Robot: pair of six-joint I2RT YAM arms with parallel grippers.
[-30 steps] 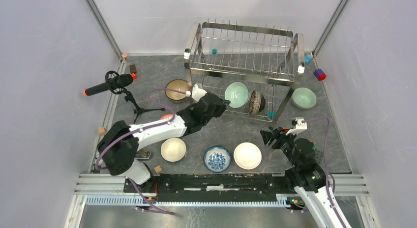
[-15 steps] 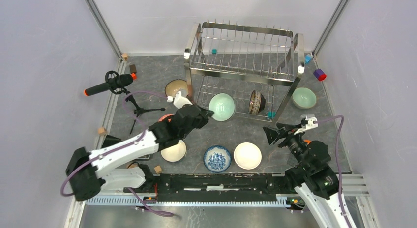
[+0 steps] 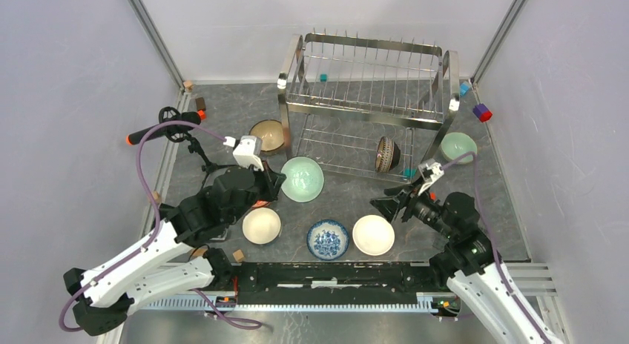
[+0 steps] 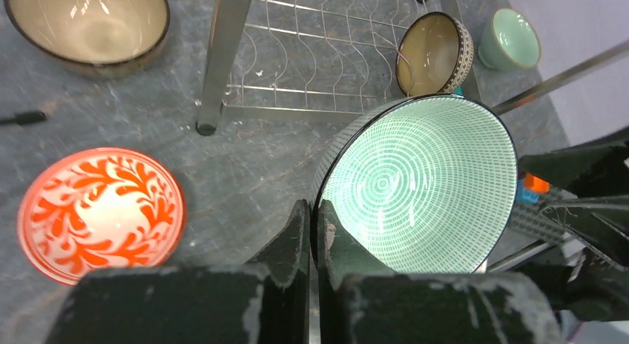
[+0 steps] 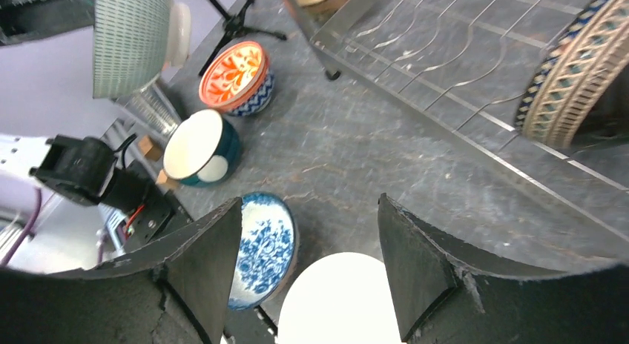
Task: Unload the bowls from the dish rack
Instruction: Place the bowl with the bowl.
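My left gripper (image 3: 277, 182) is shut on the rim of a pale green bowl (image 3: 303, 179), held above the mat in front of the dish rack (image 3: 363, 99). The left wrist view shows both fingers (image 4: 300, 233) pinching that bowl's (image 4: 419, 184) dark rim. A dark patterned bowl (image 3: 387, 153) still stands on edge in the rack's lower tier. My right gripper (image 3: 386, 204) is open and holds nothing; it hovers over a white bowl (image 5: 341, 299) and a blue-and-white bowl (image 5: 267, 247).
On the mat lie a tan bowl (image 3: 268, 135), a red-orange bowl (image 4: 100, 210), a white bowl (image 3: 261, 225) and a small green bowl (image 3: 458, 146). A microphone on a tripod (image 3: 167, 127) stands at the left. Small cubes (image 3: 482, 112) lie near the edges.
My left arm has drawn the pale green bowl out of the rack's lower tier, leftward and toward the front. My right arm has swung left toward the white bowl.
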